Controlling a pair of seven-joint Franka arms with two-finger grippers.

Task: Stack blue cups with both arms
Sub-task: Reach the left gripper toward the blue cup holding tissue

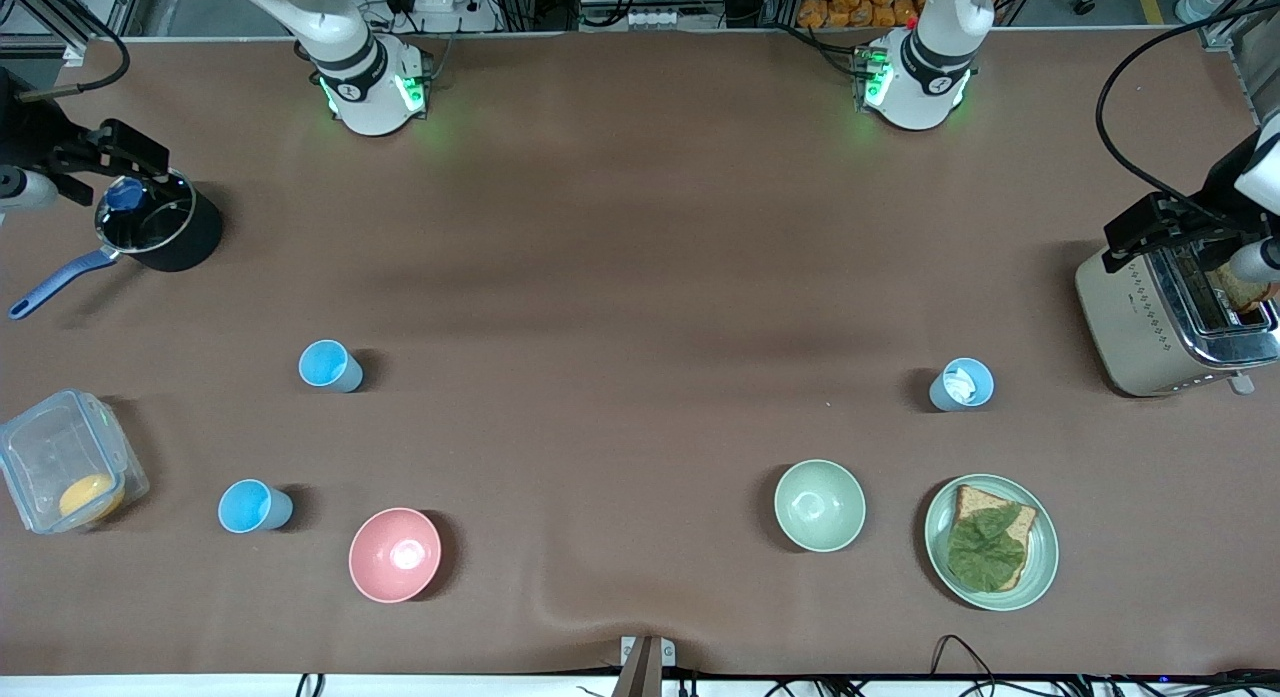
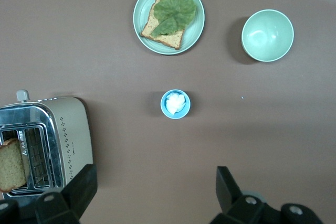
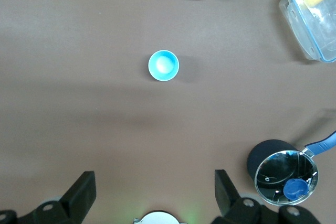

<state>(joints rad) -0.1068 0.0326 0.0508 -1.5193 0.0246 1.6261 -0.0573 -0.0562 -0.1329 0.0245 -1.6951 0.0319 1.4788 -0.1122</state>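
Looking into the containers first, we find a black saucepan (image 1: 160, 227) at the right arm's end of the tabletop (image 1: 640, 237) with a blue-knobbed glass lid on it, and nearer the camera a clear lidded box (image 1: 68, 473) holding something yellow-orange. The pink bowl (image 1: 395, 554) and the pale-green bowl (image 1: 820, 505) show nothing in them. A plate (image 1: 991, 542) carries a slice of bread topped with a green leaf, and the toaster (image 1: 1175, 317) at the left arm's end has a slice standing in one slot.

We count three light-blue cups, all upright, slightly tapered, and well apart. One cup (image 1: 330, 365) stands toward the right arm's end; a second cup (image 1: 254, 506) sits nearer the camera, between the box and the pink bowl. Both show plain blue insides. The third cup (image 1: 962, 384) stands toward the left arm's end, beside the toaster, with something white crumpled inside.

We see the left gripper (image 2: 155, 192) raised over bare tabletop by the toaster, jaws spread wide and holding nothing. The right gripper (image 3: 152, 195) is raised over bare tabletop by the saucepan, its jaws likewise released.
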